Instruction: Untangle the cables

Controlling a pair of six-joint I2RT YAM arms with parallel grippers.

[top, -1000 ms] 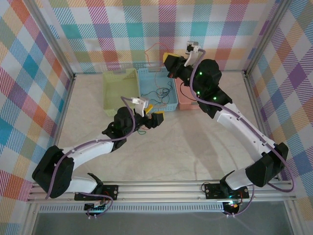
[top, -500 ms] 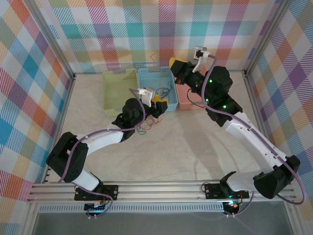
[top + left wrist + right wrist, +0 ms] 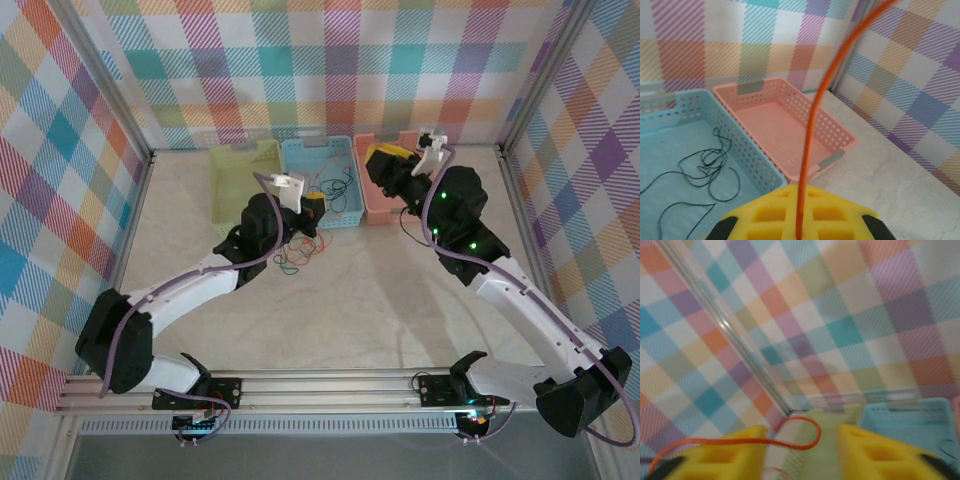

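My left gripper (image 3: 313, 204) hovers at the front edge of the blue basket (image 3: 322, 156). In the left wrist view its yellow jaws (image 3: 799, 189) are shut on an orange cable (image 3: 812, 110) that rises steeply out of the top of that view. A black cable (image 3: 705, 165) lies coiled in the blue basket (image 3: 737, 145). A small tangle of orange and green cables (image 3: 293, 252) lies on the table under the left arm. My right gripper (image 3: 383, 160) is above the pink basket (image 3: 372, 208). Its jaws (image 3: 800, 440) stand open, and an orange cable loop (image 3: 818, 434) drapes across one finger into the gap.
Green (image 3: 243, 180), blue and pink baskets stand side by side at the back wall. The pink basket (image 3: 775, 122) holds nothing. Metal frame posts and checkered walls close in the table on three sides.
My left gripper has closed on the orange cable and moved up to the blue basket's front. My right gripper has opened and swung right, over the pink basket.
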